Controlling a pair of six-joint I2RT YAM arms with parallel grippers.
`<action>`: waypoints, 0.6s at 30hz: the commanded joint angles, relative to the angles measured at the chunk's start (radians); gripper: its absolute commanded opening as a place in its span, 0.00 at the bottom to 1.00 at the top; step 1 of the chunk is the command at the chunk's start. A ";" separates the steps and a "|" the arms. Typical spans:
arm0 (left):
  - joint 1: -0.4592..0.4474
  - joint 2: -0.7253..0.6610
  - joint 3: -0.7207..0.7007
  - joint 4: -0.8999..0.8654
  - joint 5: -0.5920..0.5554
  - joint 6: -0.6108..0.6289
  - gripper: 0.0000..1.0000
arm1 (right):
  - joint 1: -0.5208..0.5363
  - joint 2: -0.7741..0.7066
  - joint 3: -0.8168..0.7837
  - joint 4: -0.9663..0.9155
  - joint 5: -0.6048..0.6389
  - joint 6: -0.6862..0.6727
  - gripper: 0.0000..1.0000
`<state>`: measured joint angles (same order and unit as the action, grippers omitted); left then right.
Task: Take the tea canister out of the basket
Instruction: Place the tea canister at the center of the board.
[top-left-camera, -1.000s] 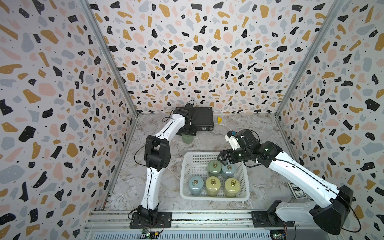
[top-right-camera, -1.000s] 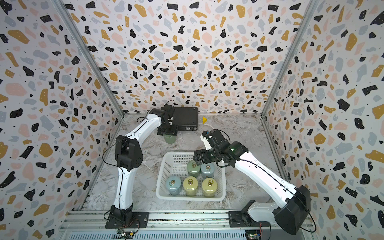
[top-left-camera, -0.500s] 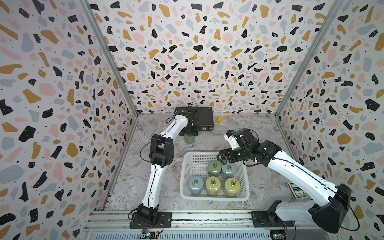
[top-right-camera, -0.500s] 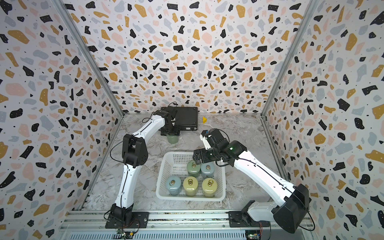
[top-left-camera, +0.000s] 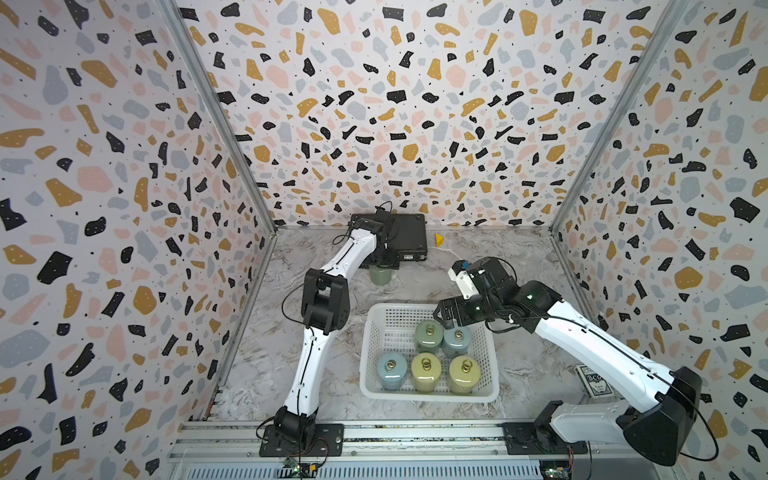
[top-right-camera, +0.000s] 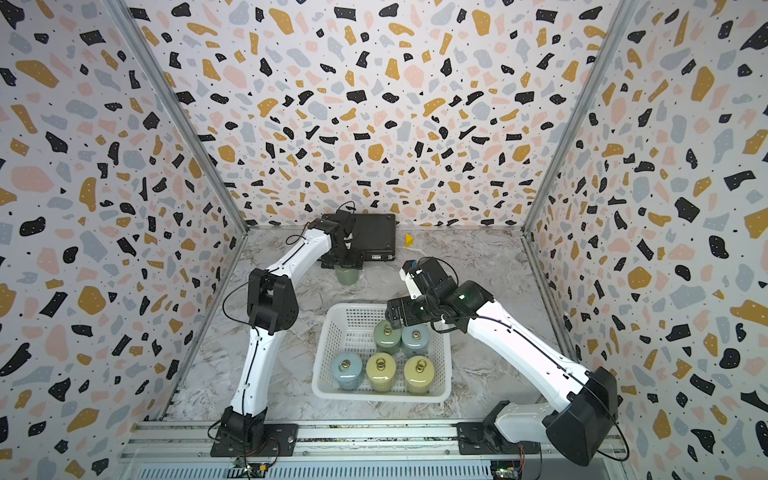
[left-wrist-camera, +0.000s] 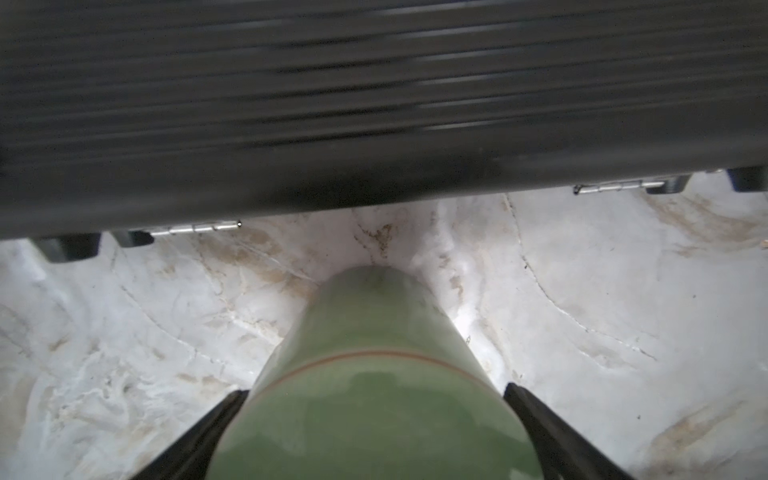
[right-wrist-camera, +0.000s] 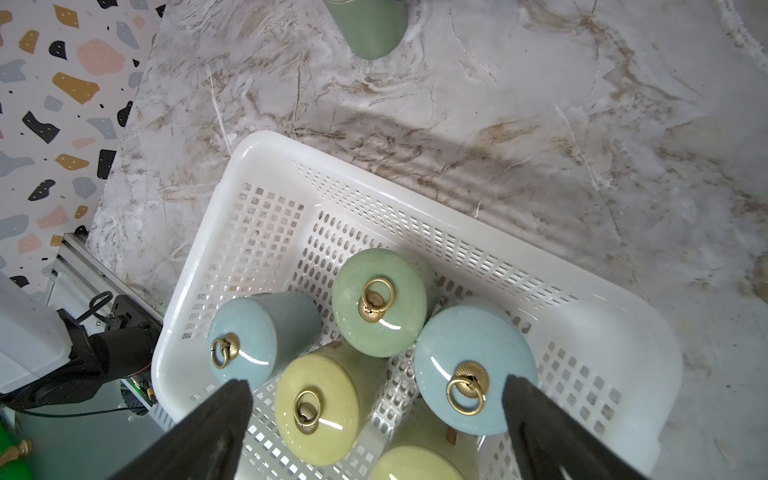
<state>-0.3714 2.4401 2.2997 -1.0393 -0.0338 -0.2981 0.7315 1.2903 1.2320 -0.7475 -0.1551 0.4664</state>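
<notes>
1. I am spreading my left gripper (left-wrist-camera: 374, 388) wide. Its black fingers (left-wrist-camera: 208, 424) are flanking the sage-green glazed ceramic tea canister (left-wrist-camera: 374, 328), and I cannot tell whether they are brushing its sides.
2. That canister is standing upright on the marble-patterned table (top-left-camera: 270, 357), outside the white perforated plastic basket (top-left-camera: 428, 397). It is sitting just in front of the black rectangular hard case (top-left-camera: 409, 237).
3. I am hovering my right gripper (right-wrist-camera: 377, 384) over the basket's back right part, with its fingers (right-wrist-camera: 208, 432) parted and gripping nothing.
4. Five lidded canisters with brass ring pulls are sitting in the basket.
5. In the back row, a green canister (top-left-camera: 429, 334) and a pale blue canister (top-left-camera: 457, 338) are standing side by side, right under my right gripper.
6. In the front row, a second pale blue canister (top-left-camera: 391, 370), a yellow-green canister (top-left-camera: 426, 370) and its yellow-green twin (top-left-camera: 464, 370) are lining up near the rim.
</notes>
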 joint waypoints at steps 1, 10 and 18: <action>-0.001 -0.080 0.023 -0.015 0.007 0.011 1.00 | 0.005 -0.003 0.047 -0.008 0.018 -0.012 0.99; -0.005 -0.348 -0.161 -0.001 0.074 -0.008 1.00 | 0.005 0.012 0.074 -0.029 0.034 -0.033 0.99; -0.024 -0.725 -0.588 0.176 0.210 -0.078 1.00 | 0.005 0.038 0.096 -0.052 0.050 -0.043 0.99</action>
<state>-0.3859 1.7931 1.8229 -0.9417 0.0929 -0.3378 0.7315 1.3266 1.2858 -0.7605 -0.1223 0.4381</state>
